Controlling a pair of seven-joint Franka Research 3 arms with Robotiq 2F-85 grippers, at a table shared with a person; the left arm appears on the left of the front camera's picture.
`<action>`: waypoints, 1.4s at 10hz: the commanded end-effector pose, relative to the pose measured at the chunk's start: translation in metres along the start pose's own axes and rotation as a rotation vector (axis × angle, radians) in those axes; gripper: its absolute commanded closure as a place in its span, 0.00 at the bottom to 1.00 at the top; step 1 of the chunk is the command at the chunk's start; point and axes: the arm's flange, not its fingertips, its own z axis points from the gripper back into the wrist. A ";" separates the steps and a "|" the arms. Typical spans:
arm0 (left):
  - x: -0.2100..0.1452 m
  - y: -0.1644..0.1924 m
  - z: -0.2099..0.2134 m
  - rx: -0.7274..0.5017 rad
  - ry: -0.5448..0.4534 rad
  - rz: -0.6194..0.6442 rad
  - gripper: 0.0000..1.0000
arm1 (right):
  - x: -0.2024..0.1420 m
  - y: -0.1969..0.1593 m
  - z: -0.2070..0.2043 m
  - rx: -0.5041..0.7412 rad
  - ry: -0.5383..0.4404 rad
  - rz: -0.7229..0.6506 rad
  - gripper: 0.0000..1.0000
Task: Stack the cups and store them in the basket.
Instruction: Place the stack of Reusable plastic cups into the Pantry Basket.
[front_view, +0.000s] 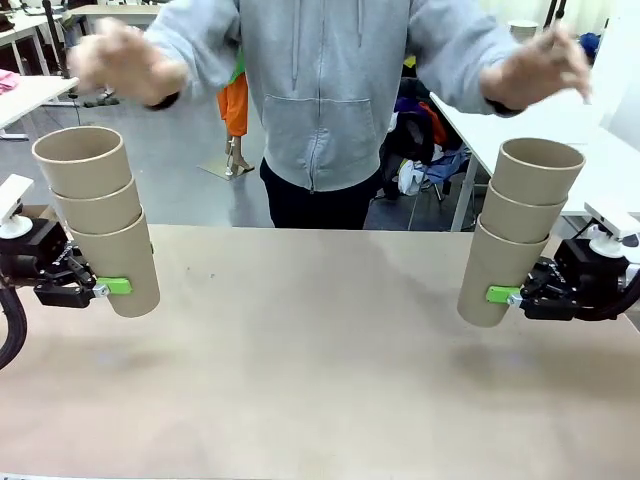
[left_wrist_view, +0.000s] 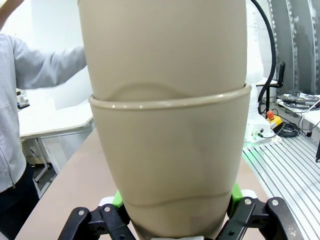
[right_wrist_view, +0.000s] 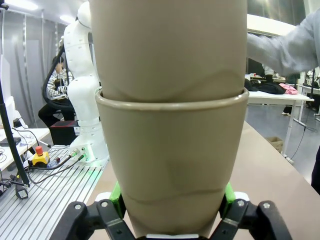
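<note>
Two stacks of tan paper cups hang above the table, each three cups tall. My left gripper (front_view: 118, 287) is shut on the bottom cup of the left stack (front_view: 100, 215), which leans slightly left. In the left wrist view that stack (left_wrist_view: 167, 125) sits between the green pads. At the right, my right gripper (front_view: 497, 294) is shut on the bottom cup of the right stack (front_view: 520, 230), which tilts to the right. The right wrist view has this stack (right_wrist_view: 170, 125) close up between its pads. The basket is out of view.
A person in a grey hoodie (front_view: 320, 90) stands at the far side with both hands (front_view: 125, 62) raised above the stacks, blurred. The brown table (front_view: 320, 380) lies bare between the arms. White tables stand behind.
</note>
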 end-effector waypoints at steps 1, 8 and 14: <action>0.003 -0.001 -0.002 -0.005 -0.007 -0.009 0.16 | 0.004 -0.001 0.000 -0.001 -0.003 0.010 0.16; 0.003 -0.001 -0.002 -0.005 -0.007 -0.009 0.16 | 0.004 -0.001 0.000 -0.001 -0.003 0.010 0.16; 0.003 -0.001 -0.002 -0.005 -0.007 -0.009 0.16 | 0.004 -0.001 0.000 -0.001 -0.003 0.010 0.16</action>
